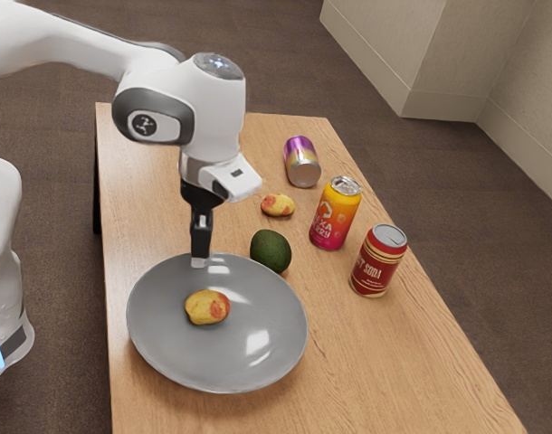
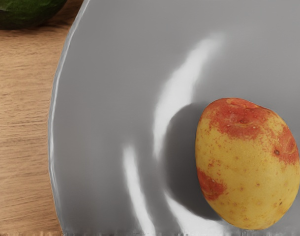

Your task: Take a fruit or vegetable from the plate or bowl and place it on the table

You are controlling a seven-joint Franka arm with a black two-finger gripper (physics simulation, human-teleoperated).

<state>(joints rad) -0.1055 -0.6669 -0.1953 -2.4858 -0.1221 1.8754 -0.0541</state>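
Two red-and-yellow fruits were observed, one on the grey plate [image 1: 172,348] and one [image 1: 278,206] farther off on the wooden table [image 1: 385,353]. The wrist view cut off the avocado [image 1: 271,251] and much of the plate. Whether the gripper [image 1: 200,262] stood apart or together could not be told, nor could its exact height above the plate. The plate's fruit [image 1: 207,307] rested inside the rim, nearer the exterior camera than the gripper, slightly to the exterior view's right, and apart from it. The plate's rim lay near the table's edge on the exterior view's left; the avocado sat just beside its far right portion. Beyond the avocado stood an orange-and-pink can [image 1: 335,215] and a red can [image 1: 378,262], with a purple-and-yellow can [image 1: 301,163] lying farther back. Bare wood extended along the plate's near right side, offering open room.
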